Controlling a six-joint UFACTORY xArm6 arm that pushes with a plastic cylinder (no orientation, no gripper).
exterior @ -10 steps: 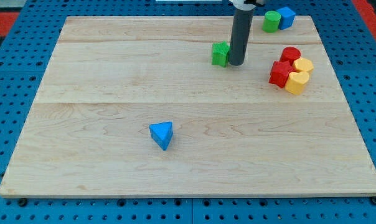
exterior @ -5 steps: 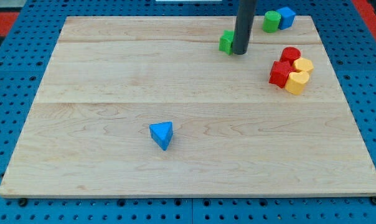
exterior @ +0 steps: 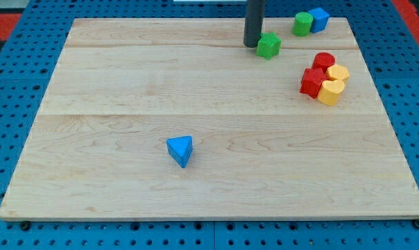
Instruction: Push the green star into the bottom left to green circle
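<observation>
Star (exterior: pixel 268 46) is now being pushed from its left by my tip (exterior: pixel 252 45), touching, closing toward circle (exterior: pixel 303 24) up-right; no gripper fitted.

Rod moving, up near the view's top, right of centre

My tip (exterior: pixel 252 46) is down on the surface, and the dark rod goes straight up from it, pretty much vertical, until it runs out of the view's top edge. Only that straight dark shaft shows.

two green blocks (exterior: pixel 268 46) (exterior: pixel 302 23), two blue (exterior: pixel 180 150) (exterior: pixel 319 19), two red (exterior: pixel 311 82) (exterior: pixel 324 61), two yellow (exterior: pixel 331 92) (exterior: pixel 338 72)
</observation>
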